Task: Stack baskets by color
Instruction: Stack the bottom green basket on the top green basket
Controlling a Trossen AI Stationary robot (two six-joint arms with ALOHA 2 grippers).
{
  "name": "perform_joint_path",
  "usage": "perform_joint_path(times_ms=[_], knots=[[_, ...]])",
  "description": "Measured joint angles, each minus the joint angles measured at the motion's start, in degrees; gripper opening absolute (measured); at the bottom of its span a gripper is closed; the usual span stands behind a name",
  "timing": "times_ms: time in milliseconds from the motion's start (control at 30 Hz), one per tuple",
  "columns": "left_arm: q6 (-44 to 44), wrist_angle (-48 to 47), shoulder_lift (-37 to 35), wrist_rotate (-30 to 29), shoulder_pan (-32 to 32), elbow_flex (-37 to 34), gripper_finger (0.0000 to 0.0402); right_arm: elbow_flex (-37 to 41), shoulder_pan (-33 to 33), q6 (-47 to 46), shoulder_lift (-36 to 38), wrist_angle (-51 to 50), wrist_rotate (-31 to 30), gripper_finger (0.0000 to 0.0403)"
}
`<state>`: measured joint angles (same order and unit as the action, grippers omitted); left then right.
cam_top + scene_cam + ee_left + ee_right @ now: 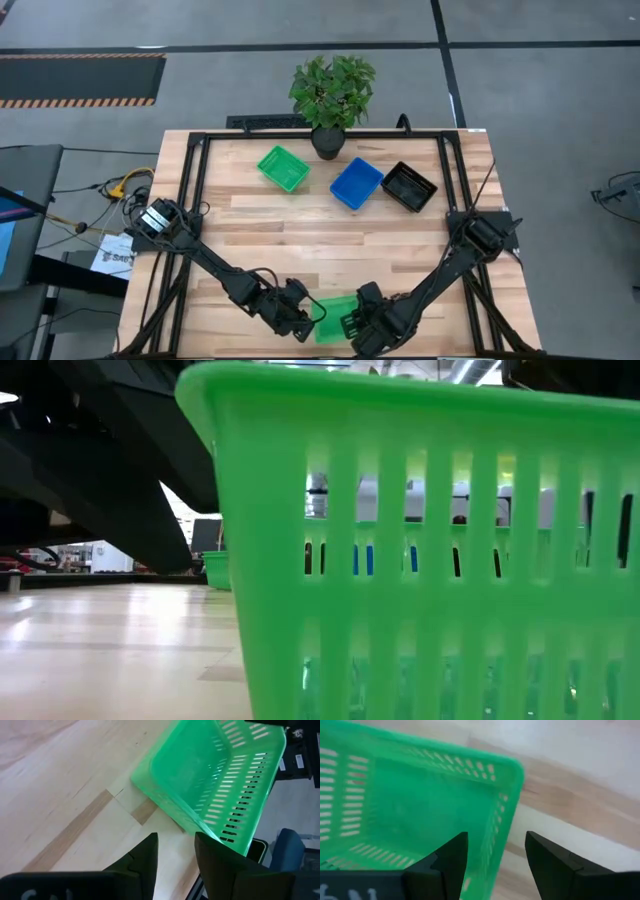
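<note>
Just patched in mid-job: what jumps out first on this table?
A green basket sits at the near edge, with the left gripper mostly closed beside it and the right gripper open, straddling its wall. Along the far edge lie another green basket, a blue basket and a black basket, by a potted plant.

Seen from above, both grippers meet at six o'clock on the wooden table (pixel 300 240), the left gripper (pixel 305 325) and right gripper (pixel 352 328) flanking a green basket (pixel 335 312). At twelve o'clock, a second green basket (pixel 283 167), blue basket (pixel 357 183) and black basket (pixel 409 187) line up before a potted plant (pixel 332 92).
</note>
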<state>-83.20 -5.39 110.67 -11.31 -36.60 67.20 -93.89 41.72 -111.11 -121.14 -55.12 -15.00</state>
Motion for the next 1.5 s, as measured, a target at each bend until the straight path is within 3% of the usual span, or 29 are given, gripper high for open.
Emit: perform_joint_path(times_ms=[267,700,967,1200,1333,1500], knots=[[0.0,-0.1,0.0,-0.1,0.0,0.0,0.0116,0.0,-1.0,3.5,-0.1,-0.1,0.6,0.0170],[0.9,-0.3,0.0,-0.5,-0.1,0.0,0.0116,0.0,-1.8,9.2,0.1,-0.4,1.1,0.0013],[1.6,-0.6,-0.3,0.5,0.1,0.0,0.0116,0.0,-2.0,9.6,0.3,-1.9,0.5,0.0008],[5.0,-9.9,-6.3,4.8,-0.4,0.0,0.0116,0.0,-1.3,1.5,4.3,-17.1,-2.7,0.0008],[7.6,-19.5,-14.7,0.8,-1.4,0.0,0.0116,0.0,-1.2,-6.3,7.7,-20.4,-9.9,0.0006],[8.4,-31.1,-27.8,-9.9,-3.1,0.0,0.0116,0.0,-3.2,-11.9,9.0,-16.5,-18.2,0.0006]])
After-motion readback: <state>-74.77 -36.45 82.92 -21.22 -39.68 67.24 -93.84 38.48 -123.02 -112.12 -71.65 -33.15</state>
